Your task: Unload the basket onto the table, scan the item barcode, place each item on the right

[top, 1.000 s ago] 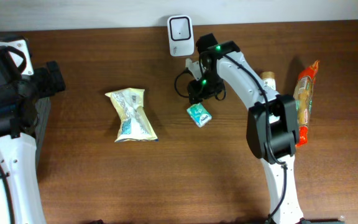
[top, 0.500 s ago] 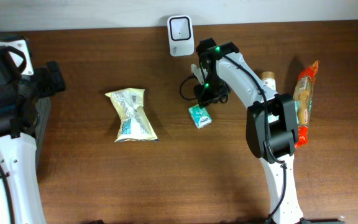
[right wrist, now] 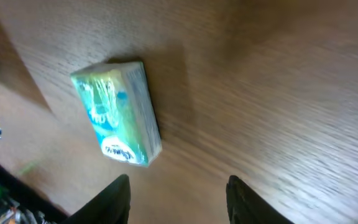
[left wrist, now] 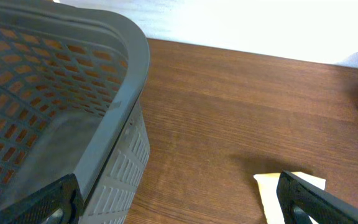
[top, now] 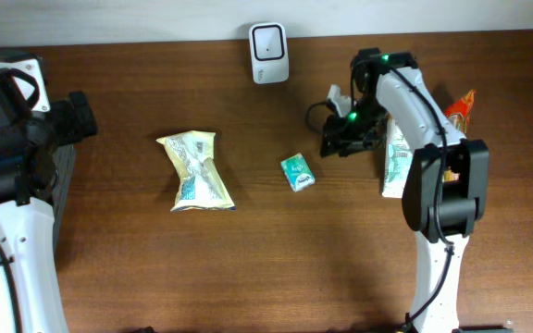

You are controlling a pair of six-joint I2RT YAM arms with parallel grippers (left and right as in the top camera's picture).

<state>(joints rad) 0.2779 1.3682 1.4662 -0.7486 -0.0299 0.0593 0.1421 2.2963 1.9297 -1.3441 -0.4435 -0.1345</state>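
A small green packet (top: pixel 297 172) lies flat on the wooden table, in front of the white scanner (top: pixel 269 41) at the back edge. In the right wrist view the green packet (right wrist: pixel 117 112) sits ahead and to the left of my fingers, apart from them. My right gripper (top: pixel 338 141) (right wrist: pixel 179 205) hovers to the right of the packet, open with nothing between its fingers. A pale yellow bag (top: pixel 195 170) lies left of centre. My left gripper (left wrist: pixel 179 208) is open wide beside the basket, with a corner of the pale bag (left wrist: pixel 272 186) by its right finger (left wrist: pixel 316 199).
A grey mesh basket (left wrist: pixel 73 93) stands at the table's left end, under the left arm (top: pixel 26 129). At the right, a white-and-green pack (top: pixel 394 159) and an orange snack bag (top: pixel 461 106) lie beside the right arm.
My right gripper has left the green packet lying on the table and swung away to the right, uncovering the white-and-green pack. The left arm has not moved.
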